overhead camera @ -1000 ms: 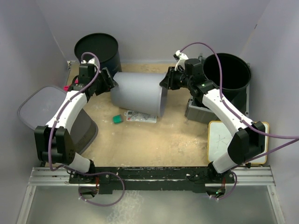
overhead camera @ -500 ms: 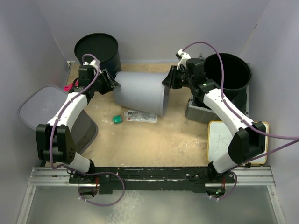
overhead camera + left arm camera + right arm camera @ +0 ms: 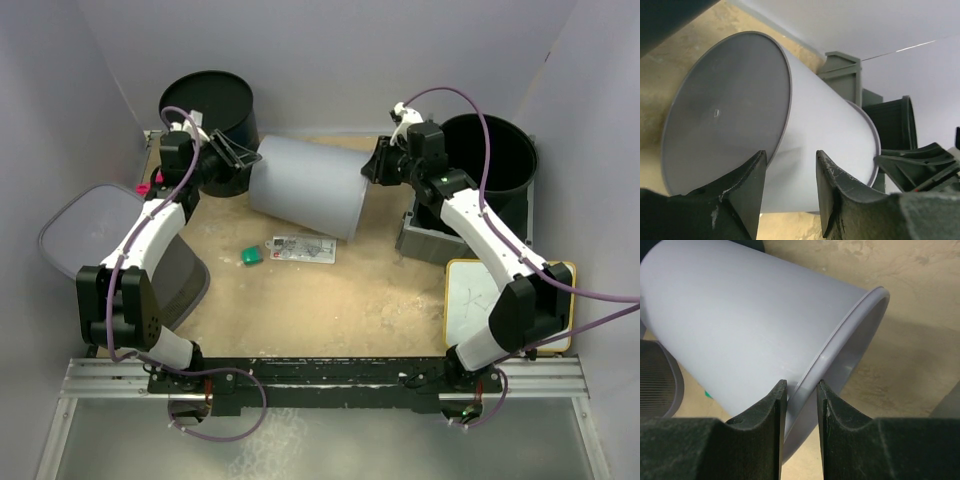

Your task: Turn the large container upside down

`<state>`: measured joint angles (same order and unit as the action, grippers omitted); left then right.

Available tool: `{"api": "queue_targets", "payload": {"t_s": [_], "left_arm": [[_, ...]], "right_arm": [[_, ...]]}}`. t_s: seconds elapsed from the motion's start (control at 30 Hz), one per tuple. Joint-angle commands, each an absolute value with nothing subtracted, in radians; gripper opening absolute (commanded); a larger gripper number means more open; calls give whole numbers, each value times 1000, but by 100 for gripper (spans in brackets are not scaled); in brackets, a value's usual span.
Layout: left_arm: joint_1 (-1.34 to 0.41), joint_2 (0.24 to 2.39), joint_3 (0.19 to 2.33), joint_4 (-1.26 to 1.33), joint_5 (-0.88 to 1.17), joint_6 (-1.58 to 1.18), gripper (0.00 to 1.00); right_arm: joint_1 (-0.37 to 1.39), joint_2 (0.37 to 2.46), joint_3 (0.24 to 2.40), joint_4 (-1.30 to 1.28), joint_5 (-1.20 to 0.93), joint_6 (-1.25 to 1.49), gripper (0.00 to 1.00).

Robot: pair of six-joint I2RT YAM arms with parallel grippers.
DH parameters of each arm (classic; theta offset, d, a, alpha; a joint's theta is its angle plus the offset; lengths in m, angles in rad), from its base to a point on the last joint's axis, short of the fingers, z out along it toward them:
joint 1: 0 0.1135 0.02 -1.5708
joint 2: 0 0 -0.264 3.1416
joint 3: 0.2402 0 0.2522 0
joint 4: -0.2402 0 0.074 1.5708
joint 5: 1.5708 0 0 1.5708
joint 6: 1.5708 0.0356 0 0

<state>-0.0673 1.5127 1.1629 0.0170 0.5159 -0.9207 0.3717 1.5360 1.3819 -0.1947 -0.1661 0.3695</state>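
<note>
The large grey container (image 3: 305,187) lies on its side at the back middle of the table, base to the left and open mouth to the right. My right gripper (image 3: 375,165) is part open around its rim; in the right wrist view the rim (image 3: 850,325) runs between the fingers of the gripper (image 3: 801,385). My left gripper (image 3: 238,158) is closed on the base end. In the left wrist view the flat base (image 3: 725,110) and its edge sit between the fingers of the gripper (image 3: 788,155).
A black bucket (image 3: 205,100) stands at the back left, another (image 3: 490,150) at the back right. A grey lidded bin (image 3: 90,230) is at the left. A grey box (image 3: 425,240) and a whiteboard (image 3: 480,300) are at the right. A green object (image 3: 250,256) and a packet (image 3: 300,248) lie below the container.
Both grippers and the container have moved toward the back wall. The container's mouth end has shifted right and it now lies slightly tilted.
</note>
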Motion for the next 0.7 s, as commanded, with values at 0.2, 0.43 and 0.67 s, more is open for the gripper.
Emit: {"api": "queue_targets", "payload": {"t_s": [0.2,0.43,0.67], "left_arm": [[-190,1496,1282,245,689,-1073,40],[-241,1537,1346,275,675,-1095,39],[-278,1589,1378,297,665,-1105,39]], "right_arm": [[411,1565,1394,-174,-247,386,31],[410,1572,1371,-152,-224,400,33],[412,1599,1365,-112,-241,441,36]]}}
